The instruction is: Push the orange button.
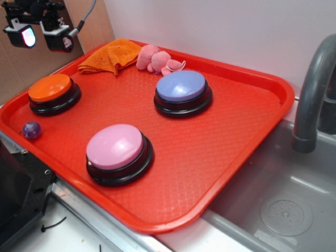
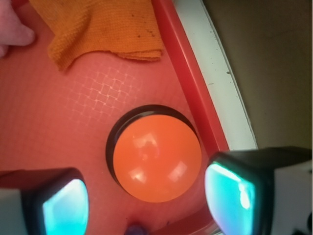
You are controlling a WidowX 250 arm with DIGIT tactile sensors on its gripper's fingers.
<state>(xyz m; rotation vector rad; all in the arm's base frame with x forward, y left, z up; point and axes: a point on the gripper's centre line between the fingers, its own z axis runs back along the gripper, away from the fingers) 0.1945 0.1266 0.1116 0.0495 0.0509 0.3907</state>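
Note:
The orange button (image 1: 50,87) is a round buzzer with a glossy orange dome on a black base, at the left end of the red tray (image 1: 226,136). In the wrist view the orange button (image 2: 157,159) lies straight below me, a little ahead of the fingertips. My gripper (image 1: 44,37) hangs high above the tray's far left corner, well clear of the button. It stands open, and nothing is between its glowing pads (image 2: 64,208). The gripper (image 2: 146,205) frames the button's near edge.
A pink-domed buzzer (image 1: 118,152) sits at the tray's front, a lavender-blue one (image 1: 183,91) at the middle back. An orange woven cloth (image 1: 111,55) and a pink plush toy (image 1: 156,59) lie along the far edge. A small purple ball (image 1: 31,129) rests near the orange button. A sink with a grey faucet (image 1: 315,89) is at right.

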